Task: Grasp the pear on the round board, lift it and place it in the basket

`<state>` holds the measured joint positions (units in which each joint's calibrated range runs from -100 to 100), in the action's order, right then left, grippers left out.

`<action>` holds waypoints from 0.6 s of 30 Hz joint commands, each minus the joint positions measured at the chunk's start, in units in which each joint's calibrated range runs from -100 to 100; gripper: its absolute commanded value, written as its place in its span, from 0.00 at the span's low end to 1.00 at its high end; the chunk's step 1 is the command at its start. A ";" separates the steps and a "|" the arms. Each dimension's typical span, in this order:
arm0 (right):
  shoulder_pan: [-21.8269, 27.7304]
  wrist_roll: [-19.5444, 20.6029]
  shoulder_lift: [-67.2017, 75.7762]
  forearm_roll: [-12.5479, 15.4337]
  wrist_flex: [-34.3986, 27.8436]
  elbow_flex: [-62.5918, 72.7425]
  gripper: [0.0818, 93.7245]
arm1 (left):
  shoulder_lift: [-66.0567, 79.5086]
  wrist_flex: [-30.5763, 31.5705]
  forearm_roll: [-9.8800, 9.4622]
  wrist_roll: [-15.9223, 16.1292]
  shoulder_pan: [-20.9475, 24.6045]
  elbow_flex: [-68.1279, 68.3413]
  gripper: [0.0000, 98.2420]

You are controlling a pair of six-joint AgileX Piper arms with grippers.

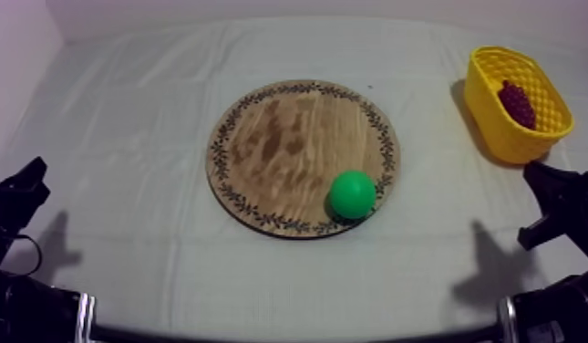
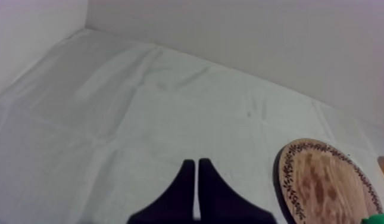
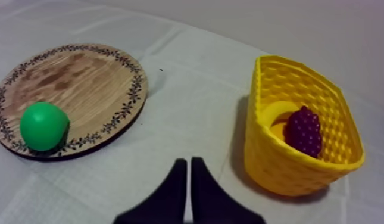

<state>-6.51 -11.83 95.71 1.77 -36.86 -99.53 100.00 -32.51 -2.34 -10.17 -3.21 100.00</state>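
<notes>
The green pear [image 1: 353, 194] rests on the round wooden board [image 1: 279, 137], close to its near right rim. At the far right of the table stands the yellow basket [image 1: 498, 137]. My left gripper [image 1: 31, 173] sits low at the left edge, far from the board. Its fingers [image 2: 193, 162] lie together as a narrow wedge over bare cloth, shut on nothing. My right gripper [image 1: 541, 175] is low at the right, just in front of the basket. It [image 3: 188, 159] is shut on nothing, to the right of the pear [image 3: 43, 126].
A bunch of dark grapes [image 1: 517, 103] lies in the basket, and beside the grapes [image 3: 303, 131] is a yellow shape [image 3: 277, 113] of unclear kind. The board [image 3: 69, 77] is bare apart from the pear. Grey-white cloth lies around the board [image 2: 322, 184].
</notes>
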 commanded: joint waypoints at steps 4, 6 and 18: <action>0.00 -0.02 0.04 0.01 -0.08 -0.02 0.00 | 0.00 0.01 0.02 -0.01 -0.02 0.00 0.00; 0.00 -0.02 0.04 0.01 -0.08 -0.02 0.00 | 0.00 0.01 0.02 -0.01 -0.02 0.00 0.00; 0.00 0.41 0.04 0.02 -0.08 -0.02 0.00 | 0.00 0.01 0.02 -0.01 -0.02 0.00 0.00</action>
<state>-6.51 -11.81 95.71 1.77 -37.02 -99.53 100.00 -32.51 -2.34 -10.17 -3.21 100.00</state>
